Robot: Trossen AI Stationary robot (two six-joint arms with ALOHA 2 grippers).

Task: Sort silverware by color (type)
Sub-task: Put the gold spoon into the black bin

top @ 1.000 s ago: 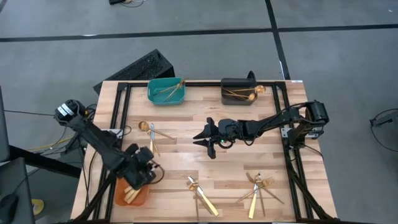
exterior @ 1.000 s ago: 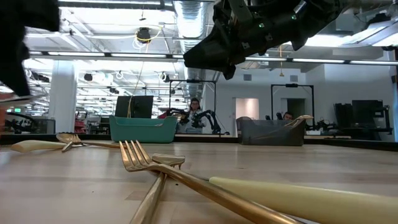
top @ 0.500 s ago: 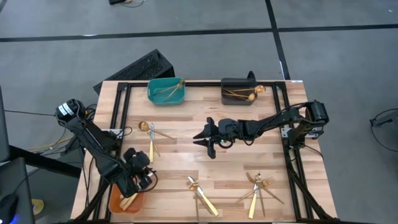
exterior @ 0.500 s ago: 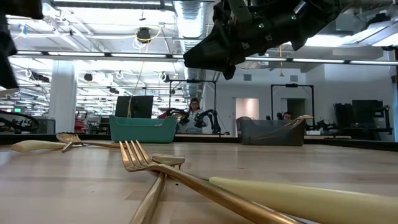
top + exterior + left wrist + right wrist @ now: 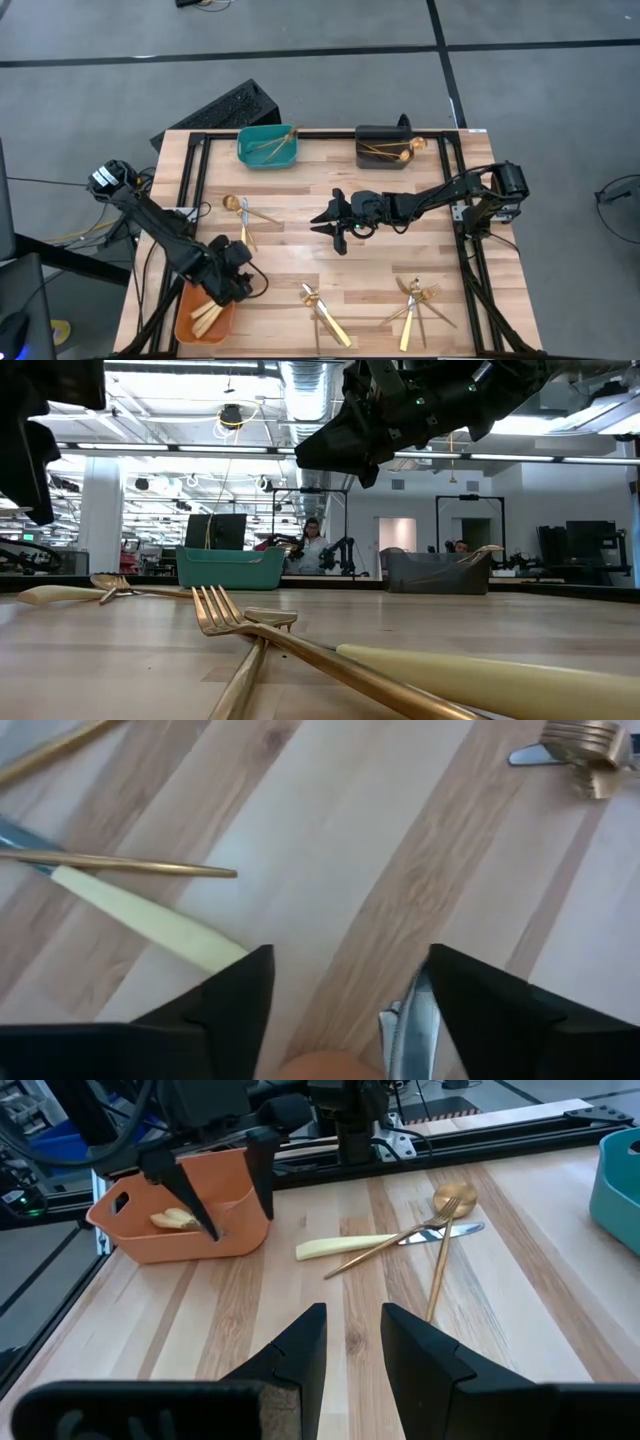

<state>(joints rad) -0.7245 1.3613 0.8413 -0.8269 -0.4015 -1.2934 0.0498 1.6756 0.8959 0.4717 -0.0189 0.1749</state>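
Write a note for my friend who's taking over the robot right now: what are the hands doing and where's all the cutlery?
Left end effector: open, empty, above the orange bin.
Right end effector: empty, hovering mid-table, fingers slightly apart.
Done: pieces lie in the orange bin, the teal bin and the dark grey bin.
Left: the spoon, fork and knife cluster left of centre, the pile at the near edge, and the pile near the right corner.

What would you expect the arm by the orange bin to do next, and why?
Probably lift away toward the loose pile nearby: the left gripper stands open and empty over the orange bin, which already holds cutlery, while pieces remain unsorted on the table.
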